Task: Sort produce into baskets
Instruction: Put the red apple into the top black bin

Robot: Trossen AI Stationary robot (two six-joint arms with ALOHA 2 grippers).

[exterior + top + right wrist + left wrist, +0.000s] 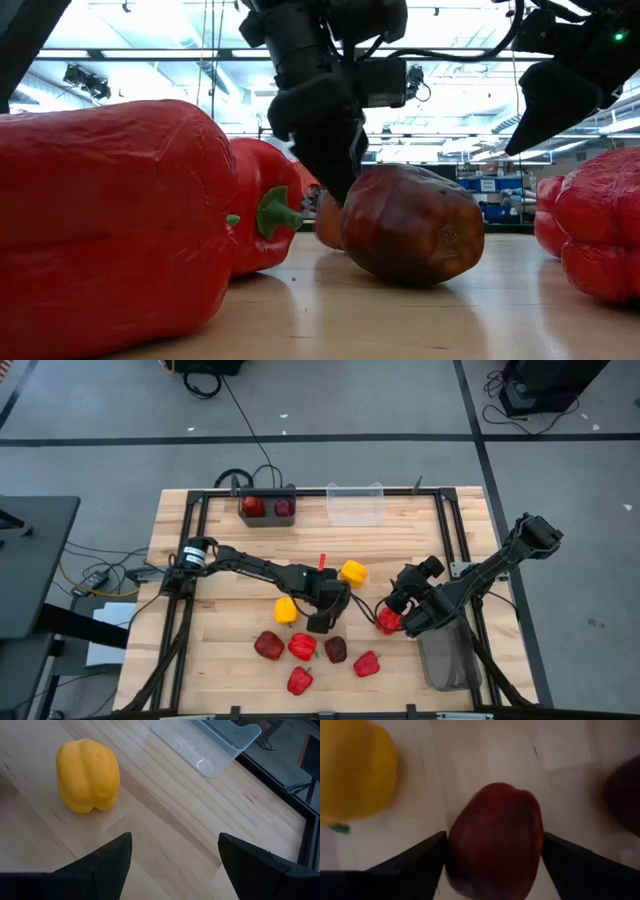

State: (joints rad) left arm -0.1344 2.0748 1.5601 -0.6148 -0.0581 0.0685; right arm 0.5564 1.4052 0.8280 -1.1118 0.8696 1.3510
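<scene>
Your left gripper (492, 865) stands wide, fingers flanking a dark red fruit on the wooden table (220, 620); whether they touch it you cannot tell. Your right gripper (175, 865) is spread with nothing between its fingers, facing a yellow bell pepper (88, 775) and the partly cut-off clear plastic bin (210, 742).

Table (220, 660): pale wood planks, smooth, slight sheen. Red peppers (110, 220): glossy, waxy skin. Maroon fruit (412, 225): duller, mottled, scuffed. Yellow pepper (88, 775): smooth, satin. Clear bin (210, 745): transparent glossy plastic. Frame (195, 530): black matt metal. Hand fingers (95, 865): dark matt.
</scene>
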